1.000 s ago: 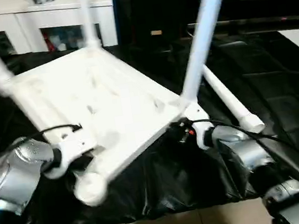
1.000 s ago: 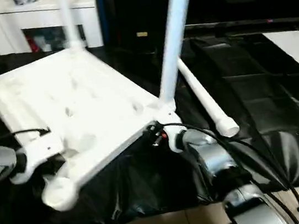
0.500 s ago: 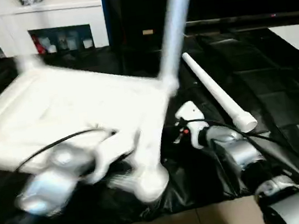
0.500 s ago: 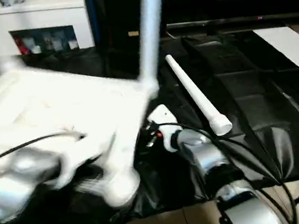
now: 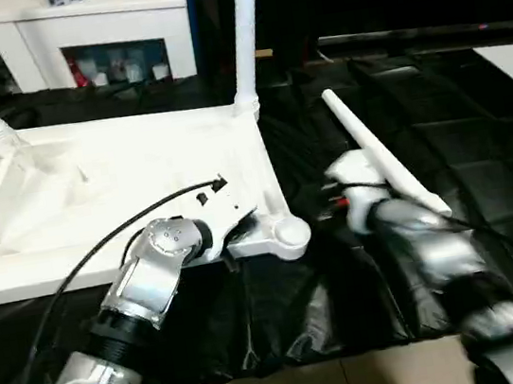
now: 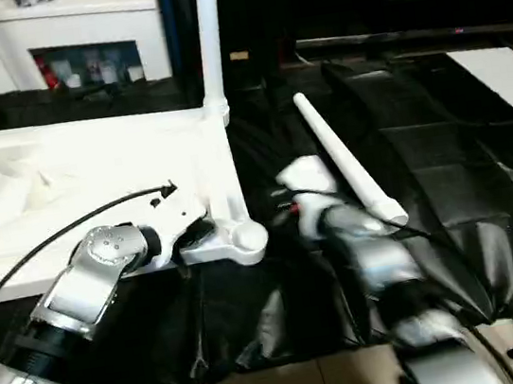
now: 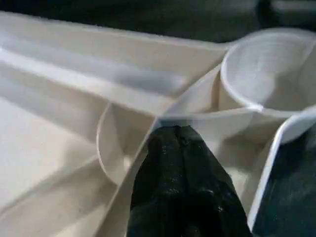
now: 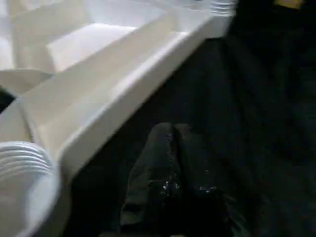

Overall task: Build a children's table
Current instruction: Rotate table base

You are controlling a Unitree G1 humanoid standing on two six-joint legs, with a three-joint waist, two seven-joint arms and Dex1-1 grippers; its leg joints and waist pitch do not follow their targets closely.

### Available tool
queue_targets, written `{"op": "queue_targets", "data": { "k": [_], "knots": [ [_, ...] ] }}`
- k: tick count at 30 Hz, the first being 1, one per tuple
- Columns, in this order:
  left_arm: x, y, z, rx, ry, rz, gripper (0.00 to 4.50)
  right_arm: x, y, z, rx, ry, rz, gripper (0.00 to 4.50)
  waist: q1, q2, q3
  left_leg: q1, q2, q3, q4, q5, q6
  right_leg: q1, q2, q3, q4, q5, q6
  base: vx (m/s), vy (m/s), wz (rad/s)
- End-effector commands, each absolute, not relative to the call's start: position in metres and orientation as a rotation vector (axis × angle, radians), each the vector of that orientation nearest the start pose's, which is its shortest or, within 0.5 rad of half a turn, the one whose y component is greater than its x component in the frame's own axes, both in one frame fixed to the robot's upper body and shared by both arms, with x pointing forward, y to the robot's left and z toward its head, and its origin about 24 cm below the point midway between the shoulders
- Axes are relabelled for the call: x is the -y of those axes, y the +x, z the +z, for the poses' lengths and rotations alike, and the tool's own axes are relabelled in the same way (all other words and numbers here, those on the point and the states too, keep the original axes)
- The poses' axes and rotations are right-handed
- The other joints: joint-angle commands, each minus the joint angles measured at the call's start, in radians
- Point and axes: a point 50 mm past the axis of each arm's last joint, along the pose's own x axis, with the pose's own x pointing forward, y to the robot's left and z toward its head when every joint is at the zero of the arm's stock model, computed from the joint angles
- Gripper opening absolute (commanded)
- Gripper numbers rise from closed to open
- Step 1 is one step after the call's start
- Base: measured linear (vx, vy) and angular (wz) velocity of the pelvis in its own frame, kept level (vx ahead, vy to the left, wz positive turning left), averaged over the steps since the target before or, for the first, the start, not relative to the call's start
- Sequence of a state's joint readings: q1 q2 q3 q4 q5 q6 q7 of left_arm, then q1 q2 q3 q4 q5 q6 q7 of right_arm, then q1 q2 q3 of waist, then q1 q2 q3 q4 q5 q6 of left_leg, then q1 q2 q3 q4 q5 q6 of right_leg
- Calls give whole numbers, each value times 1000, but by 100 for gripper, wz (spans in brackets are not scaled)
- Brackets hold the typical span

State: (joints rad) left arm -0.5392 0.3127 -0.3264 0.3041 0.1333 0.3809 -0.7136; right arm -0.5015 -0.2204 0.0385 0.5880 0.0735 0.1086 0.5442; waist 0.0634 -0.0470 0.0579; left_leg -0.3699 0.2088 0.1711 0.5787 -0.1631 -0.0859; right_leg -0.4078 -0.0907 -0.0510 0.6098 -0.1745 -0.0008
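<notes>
You had the table top (image 5: 120,173) lying upside down on the black sheet (image 5: 330,306), with two legs (image 5: 244,31) seen standing in its far corner sockets, the fourth leg (image 5: 380,155) loose on the sheet just beside your right arm, and the near right socket (image 5: 291,233) empty. Your left end effector (image 7: 180,148) was pinched shut on a rib of the underside next to that socket, while your right end effector (image 8: 173,148) was closed on nothing, near the top's edge. By my reading you were about half done: the near right socket needed filling, then the table turned upright.
</notes>
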Motion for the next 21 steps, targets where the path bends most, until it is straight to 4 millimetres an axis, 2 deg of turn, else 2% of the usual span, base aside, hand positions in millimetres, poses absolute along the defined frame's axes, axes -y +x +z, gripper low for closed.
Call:
{"op": "queue_targets", "data": {
  "k": [1,3,4,5,6,7,8,10,12,14,15,16,18,19,20,21],
  "knots": [
    [-101,322,83,-274,426,-893,41,168,335,53,-227,-94,464,36,6,18,-71,7,8,4,-66,-247,3,54,-31,28,-67,-155,-202,0,0,0],
    [-98,320,89,-223,338,-877,41,184,336,60,-218,-84,357,39,10,20,-71,10,8,4,-65,-246,-2,54,-29,28,-66,-149,-211,0,0,0],
    [-97,320,90,-221,333,-876,44,185,336,61,-216,-81,354,48,13,19,-70,13,7,7,-63,-257,1,50,-28,29,-69,-167,-209,0,0,0],
    [-96,319,92,-209,298,-874,53,189,337,66,-204,-59,337,61,14,23,-69,12,6,7,-64,-261,1,51,-28,29,-70,-181,-203,0,0,0],
    [-96,319,93,-199,285,-868,66,191,337,68,-200,-48,323,73,16,21,-68,11,6,7,-65,-276,2,50,-29,28,-74,-214,-189,0,0,0],
    [-96,319,94,-190,279,-861,78,193,337,70,-198,-42,311,79,18,31,-67,13,5,6,-65,-281,-1,49,-28,28,-75,-227,-182,0,0,0],
    [-96,320,95,-178,276,-850,83,195,337,72,-200,-37,294,84,14,24,-66,10,4,6,-66,-290,-2,50,-26,27,-79,-252,-166,0,0,0],
    [-95,321,99,-167,268,-848,84,213,345,83,-195,-24,194,93,13,25,-66,11,3,6,-66,-289,-5,47,-27,27,-82,-282,-150,0,0,0],
    [-93,320,101,-155,280,-885,112,218,347,84,-227,-24,182,116,14,22,-68,10,1,7,-63,-270,-5,47,-25,26,-81,-291,-143,0,0,0],
    [-92,319,103,-150,282,-904,124,221,349,85,-234,-41,169,127,15,25,-66,8,2,7,-63,-261,-3,45,-27,26,-81,-290,-141,0,0,0],
    [-92,316,107,-144,291,-940,129,224,351,86,-244,-70,160,136,14,22,-64,7,2,8,-62,-259,-2,43,-27,26,-83,-288,-140,0,0,0],
    [-92,312,109,-144,297,-976,152,226,352,87,-253,-81,156,155,14,24,-67,6,3,7,-62,-247,-2,46,-29,26,-78,-273,-146,0,0,0],
    [-93,308,110,-145,303,-1012,160,227,354,88,-267,-83,161,160,13,23,-68,3,3,7,-62,-227,1,48,-28,26,-72,-239,-164,0,0,0],
    [-95,305,110,-151,317,-1034,164,229,356,88,-279,-92,152,165,13,20,-69,5,4,9,-59,-223,3,46,-27,27,-72,-222,-167,0,0,0],
    [-95,303,110,-154,323,-1039,179,230,357,88,-284,-96,149,184,11,15,-70,1,3,9,-59,-206,7,50,-26,26,-66,-196,-178,0,0,0],
    [-97,302,109,-162,332,-1042,190,232,359,89,-290,-94,148,192,14,17,-70,4,3,12,-57,-198,11,48,-26,28,-66,-186,-180,0,0,0]
  ]
}}
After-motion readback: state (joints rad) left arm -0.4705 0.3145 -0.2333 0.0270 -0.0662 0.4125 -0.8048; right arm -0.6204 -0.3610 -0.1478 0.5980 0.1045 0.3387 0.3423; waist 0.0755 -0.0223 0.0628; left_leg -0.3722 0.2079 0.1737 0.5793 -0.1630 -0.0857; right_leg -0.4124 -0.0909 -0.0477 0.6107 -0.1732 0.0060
